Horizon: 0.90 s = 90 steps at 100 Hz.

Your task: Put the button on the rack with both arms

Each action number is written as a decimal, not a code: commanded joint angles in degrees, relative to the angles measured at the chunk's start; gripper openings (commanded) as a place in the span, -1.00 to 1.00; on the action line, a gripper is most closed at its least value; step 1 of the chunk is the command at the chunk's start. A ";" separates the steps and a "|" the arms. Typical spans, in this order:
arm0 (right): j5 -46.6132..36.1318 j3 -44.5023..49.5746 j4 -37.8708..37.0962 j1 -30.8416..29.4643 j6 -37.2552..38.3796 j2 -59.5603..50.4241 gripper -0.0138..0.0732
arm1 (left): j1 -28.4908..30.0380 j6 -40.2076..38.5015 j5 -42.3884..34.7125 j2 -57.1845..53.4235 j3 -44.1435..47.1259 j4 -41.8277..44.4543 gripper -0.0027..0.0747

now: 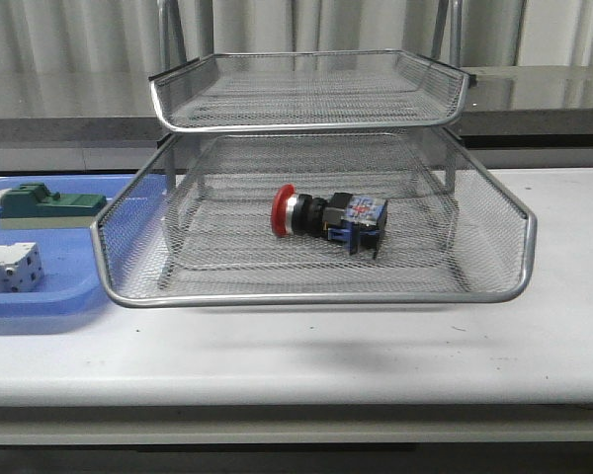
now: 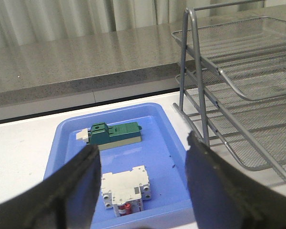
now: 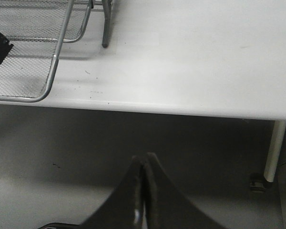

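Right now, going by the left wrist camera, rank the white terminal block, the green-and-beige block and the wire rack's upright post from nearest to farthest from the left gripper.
1. White terminal block, in the blue tray, just beyond the open left gripper.
2. Green-and-beige block, farther back in the same tray.
3. The rack post, off to the side past the tray; it slants away, so its rank against the green block is too close to call.
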 commanded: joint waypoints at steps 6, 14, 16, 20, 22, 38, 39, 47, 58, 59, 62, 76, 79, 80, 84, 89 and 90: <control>-3.11 -1.94 -0.21 -0.21 -0.18 0.42 -0.84 | 0.06 -0.65 -4.78 0.16 -1.49 -0.62 -0.27; -3.11 -1.94 -0.21 -0.21 -0.18 0.42 -0.84 | 0.06 -0.65 -4.78 0.16 -1.49 -0.62 -0.46; -3.11 -1.94 -0.21 -0.21 -0.18 0.42 -0.84 | 0.06 -0.65 -4.78 0.16 -1.49 -0.62 -0.51; -3.11 -1.94 -0.21 -0.21 -0.18 0.42 -0.84 | 0.06 -0.65 -4.78 0.16 -1.49 -0.62 -0.62; -3.11 -1.94 -0.21 -0.21 -0.18 0.42 -0.84 | 0.06 -0.65 -4.78 0.16 -1.49 -0.62 -0.68; -3.11 -1.94 -0.21 -0.21 -0.18 0.42 -0.84 | 0.06 -0.65 -4.78 0.16 -1.49 -0.62 -0.98; -3.11 -1.94 -0.21 -0.21 -0.18 0.42 -0.84 | 0.06 -0.65 -4.78 0.16 -1.49 -0.62 -0.98; -3.11 -1.94 -0.21 -0.21 -0.18 0.42 -0.84 | 0.06 -0.65 -4.78 0.16 -1.49 -0.62 -0.98; -3.11 -1.94 -0.21 -0.21 -0.18 0.42 -0.84 | 0.06 -0.65 -4.78 0.16 -1.49 -0.62 -0.98; -3.16 -1.94 -0.21 -0.21 -0.18 0.42 -0.84 | 0.06 -0.65 -4.78 0.16 -1.49 -0.62 -0.98; -3.46 -1.94 -0.21 -0.21 -0.18 0.42 -0.84 | 0.06 -0.65 -4.78 0.16 -1.49 -0.62 -0.98; -6.22 -1.94 0.54 -0.21 -0.18 0.42 -0.84 | 0.06 -0.65 -4.78 0.16 -1.49 -0.62 -0.98; -7.16 -1.94 0.55 -0.21 -0.31 0.54 -0.84 | 0.06 -0.65 -4.78 0.16 -1.49 -0.62 -0.98; -7.37 -1.94 0.60 -0.21 -0.43 0.54 -0.84 | 0.06 -0.65 -4.78 0.16 -1.49 -0.62 -0.98; -8.56 -1.94 0.60 -0.21 -1.06 0.91 -0.84 | 0.06 -0.65 -4.78 0.16 -1.49 -0.62 -0.98; -9.50 -1.94 0.95 -0.21 -3.08 1.63 -0.84 | 0.06 -0.65 -4.78 0.16 -1.49 -0.62 -0.98; -9.67 -1.94 0.95 -0.21 -3.82 1.78 -0.84 | 0.06 -0.65 -4.78 0.16 -1.49 -0.62 -0.98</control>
